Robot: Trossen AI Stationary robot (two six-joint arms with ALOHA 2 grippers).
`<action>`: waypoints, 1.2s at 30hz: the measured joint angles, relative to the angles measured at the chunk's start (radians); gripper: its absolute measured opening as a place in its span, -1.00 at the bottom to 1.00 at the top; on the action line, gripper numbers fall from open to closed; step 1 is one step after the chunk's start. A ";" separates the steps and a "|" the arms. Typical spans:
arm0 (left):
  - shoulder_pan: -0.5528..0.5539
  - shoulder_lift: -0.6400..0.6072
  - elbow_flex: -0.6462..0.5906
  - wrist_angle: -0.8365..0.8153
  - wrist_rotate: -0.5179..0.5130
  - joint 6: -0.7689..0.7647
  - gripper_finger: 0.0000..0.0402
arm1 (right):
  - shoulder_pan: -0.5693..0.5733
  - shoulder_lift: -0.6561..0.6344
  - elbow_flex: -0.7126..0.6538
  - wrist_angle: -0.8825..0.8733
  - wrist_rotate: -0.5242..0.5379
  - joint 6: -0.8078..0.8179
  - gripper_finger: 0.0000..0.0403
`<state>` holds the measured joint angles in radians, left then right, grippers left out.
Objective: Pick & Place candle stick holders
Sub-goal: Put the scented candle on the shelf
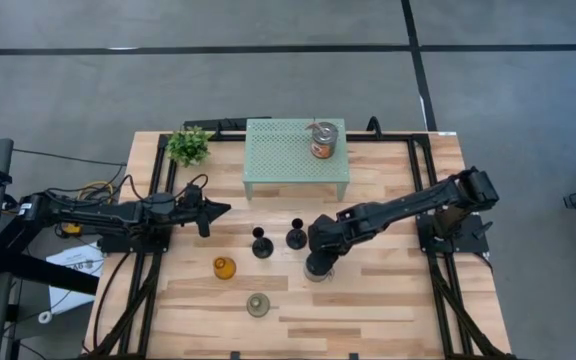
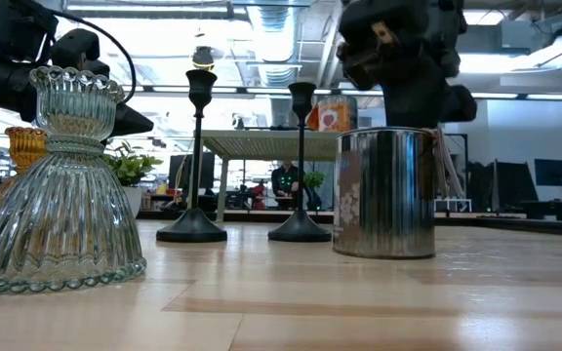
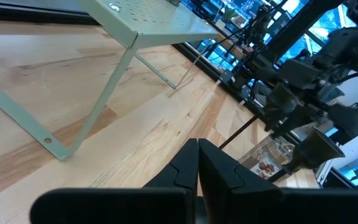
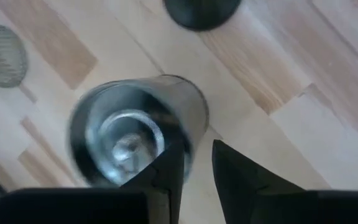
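A silvery jar-like holder [image 1: 315, 268] stands on the table in front of the green stand; it also shows in the low view [image 2: 383, 195]. My right gripper [image 1: 318, 255] is over it, closing on its rim [image 4: 197, 155]. Two black stemmed holders [image 1: 260, 245] [image 1: 295, 238] stand on their round bases to its left. An amber glass holder [image 1: 224, 267] and a pale green glass holder [image 1: 258, 304] stand nearer the front. A second jar-like holder [image 1: 323, 140] stands on the perforated green stand [image 1: 278, 160]. My left gripper [image 1: 218, 210] is shut and empty at the left. My right gripper comes at the jar from above, pointing down. One finger [image 4: 169, 168] is inside the jar's mouth and the other [image 4: 235, 177] outside, with the rim wall [image 4: 194, 127] between them on the jar's right side. The jar stands upright, its bottom [image 2: 383, 252] on the table.
A small potted plant [image 1: 189, 145] stands at the far left corner by the stand. The nearer black holder's base [image 4: 201, 9] is close beside the jar. Bare wood lies to the right of the jar [image 1: 398, 290] and along the front edge.
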<state>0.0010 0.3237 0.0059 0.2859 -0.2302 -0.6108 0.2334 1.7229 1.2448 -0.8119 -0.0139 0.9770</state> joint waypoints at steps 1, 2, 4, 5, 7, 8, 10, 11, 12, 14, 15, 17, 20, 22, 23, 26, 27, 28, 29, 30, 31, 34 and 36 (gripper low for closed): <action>0.000 0.000 0.000 0.000 0.000 0.000 -0.94 | -0.001 0.000 -0.004 0.003 -0.007 0.000 -0.63; 0.000 0.000 0.000 0.000 0.000 0.000 -0.94 | -0.001 -0.001 -0.009 0.005 -0.008 0.000 -0.63; 0.000 0.000 0.000 0.000 0.000 0.000 -0.94 | 0.000 -0.003 -0.016 0.009 -0.013 0.000 -0.63; 0.000 0.000 0.000 0.000 0.000 0.000 -0.94 | 0.001 -0.003 -0.017 0.012 -0.014 0.000 -0.63; 0.000 0.000 0.000 0.000 0.000 0.000 -0.94 | 0.002 -0.003 -0.018 0.016 -0.016 0.000 -0.66; 0.000 0.000 0.000 0.000 0.000 0.000 -0.94 | 0.002 -0.003 -0.018 0.018 -0.016 0.000 -0.68; 0.000 0.000 0.000 0.000 0.000 0.000 -0.94 | 0.002 -0.003 -0.019 0.024 -0.016 -0.005 -0.78; 0.000 0.000 0.000 0.000 0.000 0.000 -0.94 | 0.002 -0.003 -0.019 0.028 -0.019 -0.010 -0.84; 0.000 0.000 0.000 0.000 0.000 0.000 -0.94 | 0.002 -0.003 -0.019 0.031 -0.019 -0.015 -0.92; 0.000 0.000 0.000 0.000 0.000 0.000 -0.94 | 0.003 -0.004 -0.019 0.031 -0.019 -0.025 -0.96; 0.000 0.000 0.000 0.000 0.000 0.000 -0.94 | 0.003 -0.004 -0.019 0.031 -0.019 -0.026 -0.96; 0.000 0.000 0.000 0.000 0.000 0.000 -0.94 | 0.003 -0.004 -0.019 0.031 -0.019 -0.028 -0.98; 0.000 0.000 0.000 0.000 0.000 0.000 -0.94 | 0.002 -0.004 -0.016 0.026 -0.018 -0.034 -0.99; 0.000 0.000 0.000 0.000 0.000 0.000 -0.94 | 0.002 -0.002 -0.002 -0.003 -0.016 -0.044 -0.99; 0.000 0.000 0.000 0.000 0.000 0.000 -0.94 | 0.001 -0.001 0.007 -0.017 -0.015 -0.049 -0.99; 0.000 0.000 0.000 0.000 0.000 0.000 -0.94 | -0.001 -0.003 0.027 -0.026 -0.011 -0.061 -0.99; 0.000 0.000 0.000 0.000 0.000 0.000 -0.94 | -0.002 -0.010 0.031 -0.028 -0.011 -0.061 -1.00; 0.000 0.000 0.000 0.000 0.000 0.000 -0.94 | -0.002 -0.016 0.036 -0.034 -0.012 -0.061 -1.00; 0.000 0.000 0.000 0.000 0.000 0.000 -0.94 | -0.001 -0.021 0.042 -0.041 -0.012 -0.061 -1.00; 0.000 0.000 0.000 0.000 0.000 0.000 -0.94 | 0.000 -0.025 0.045 -0.047 -0.013 -0.061 -1.00; 0.000 0.000 0.000 0.000 0.000 0.000 -0.94 | 0.001 -0.032 0.045 -0.056 -0.015 -0.061 -1.00; 0.000 0.000 0.000 0.000 0.000 0.000 -0.94 | 0.001 -0.060 0.052 -0.096 -0.013 -0.061 -1.00; 0.000 0.000 0.000 0.000 0.000 0.000 -0.94 | 0.001 -0.079 0.052 -0.116 -0.008 -0.061 -1.00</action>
<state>0.0010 0.3237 0.0063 0.2859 -0.2302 -0.6109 0.2340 1.6439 1.2968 -0.9277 -0.0220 0.9161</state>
